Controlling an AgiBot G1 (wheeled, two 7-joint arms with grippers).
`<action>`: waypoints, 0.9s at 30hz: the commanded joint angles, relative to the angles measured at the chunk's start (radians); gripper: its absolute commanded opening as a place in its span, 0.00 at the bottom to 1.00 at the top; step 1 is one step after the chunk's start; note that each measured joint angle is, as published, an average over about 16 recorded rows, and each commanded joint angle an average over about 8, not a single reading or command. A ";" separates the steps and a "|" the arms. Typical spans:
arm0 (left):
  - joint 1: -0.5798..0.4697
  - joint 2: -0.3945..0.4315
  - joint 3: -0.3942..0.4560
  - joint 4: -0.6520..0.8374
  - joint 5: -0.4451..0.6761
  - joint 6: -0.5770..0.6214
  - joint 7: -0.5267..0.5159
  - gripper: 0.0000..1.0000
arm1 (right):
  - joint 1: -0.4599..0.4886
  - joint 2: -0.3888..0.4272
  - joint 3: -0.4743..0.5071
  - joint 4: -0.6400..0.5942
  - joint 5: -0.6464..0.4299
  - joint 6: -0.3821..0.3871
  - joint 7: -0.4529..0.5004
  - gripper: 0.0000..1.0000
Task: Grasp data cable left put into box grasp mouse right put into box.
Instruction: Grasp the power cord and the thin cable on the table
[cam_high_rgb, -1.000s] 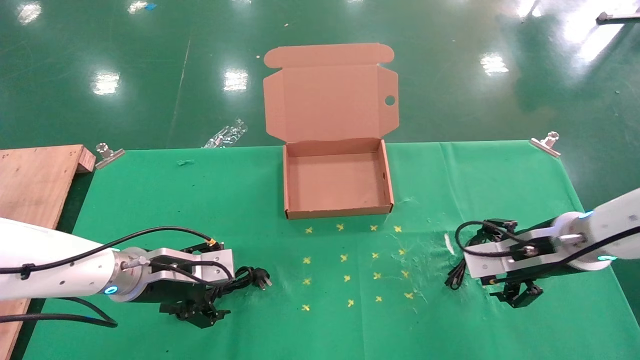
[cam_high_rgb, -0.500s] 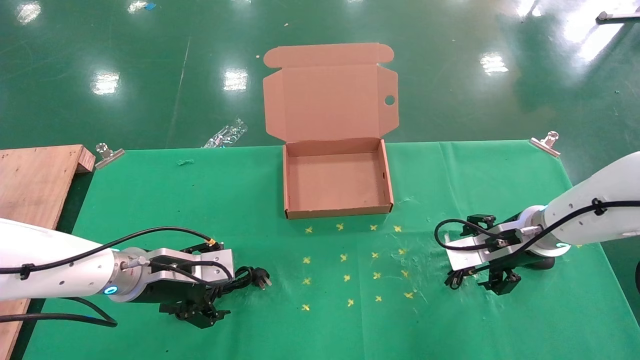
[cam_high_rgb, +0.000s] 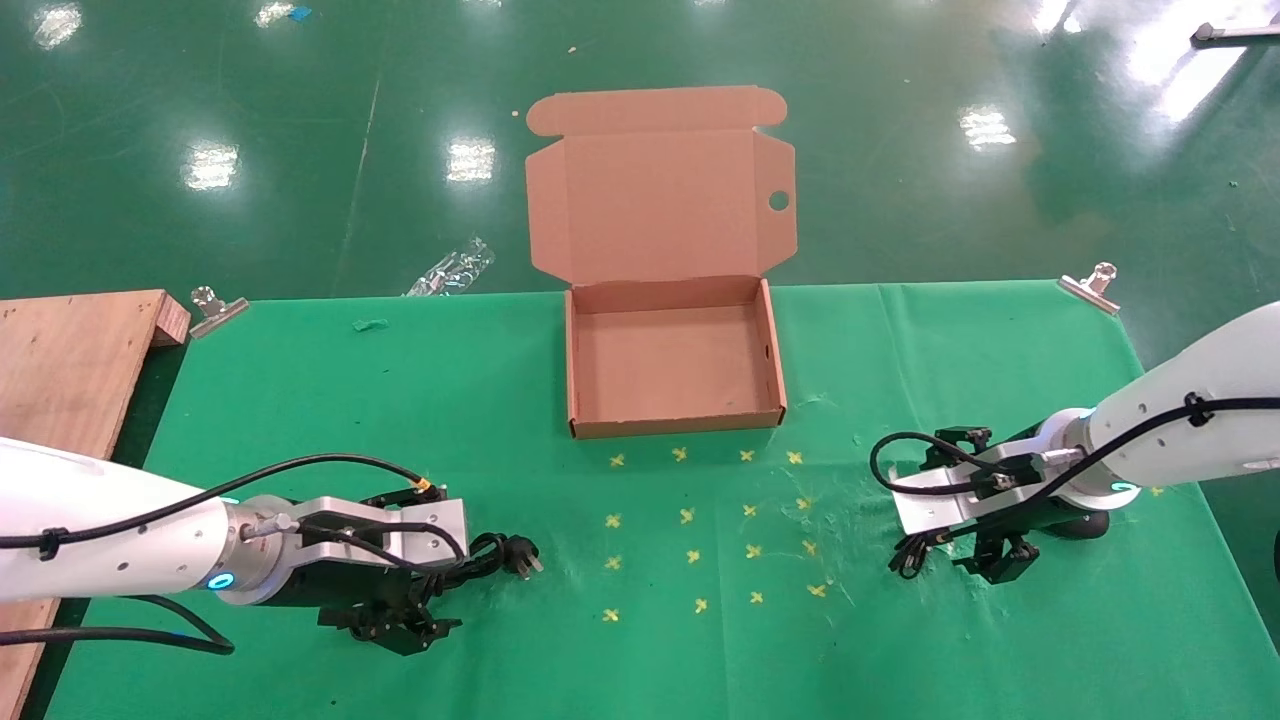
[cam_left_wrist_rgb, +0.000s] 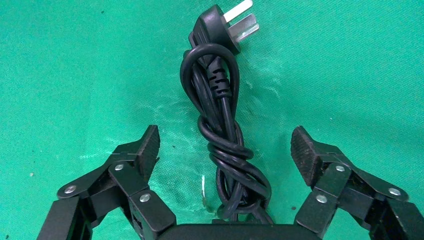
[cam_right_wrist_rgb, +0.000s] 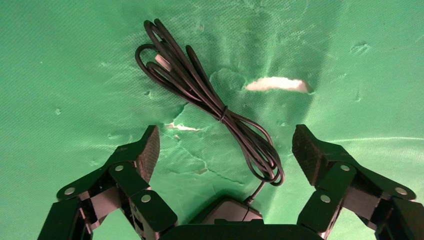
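Grippers low over a green-covered desk (cam_high_rgb: 300, 400), one near each front corner. The left gripper (cam_left_wrist_rgb: 225, 150) hangs released, fingers spread either side of the power cord (cam_left_wrist_rgb: 220, 125), a knotted black bundle lying on the cloth near the front-left corner, its plug pointing toward the desk's middle. The right gripper (cam_right_wrist_rgb: 225, 150) is likewise released near the front-right corner, straddling the mouse (cam_right_wrist_rgb: 227, 210) and its thin bundled wire (cam_right_wrist_rgb: 210, 107). The box (cam_high_rgb: 675, 425) sits open at the middle of the far edge.
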 joint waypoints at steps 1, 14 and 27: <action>0.000 0.000 0.000 0.000 0.000 0.000 0.000 0.00 | 0.000 0.002 0.001 0.003 0.002 -0.002 0.001 0.00; 0.000 0.000 0.000 0.000 0.000 0.000 0.000 0.00 | -0.002 0.006 0.002 0.012 0.006 -0.008 0.002 0.00; 0.000 0.000 0.000 0.000 -0.001 0.000 0.000 0.00 | -0.003 0.008 0.003 0.015 0.007 -0.010 0.003 0.00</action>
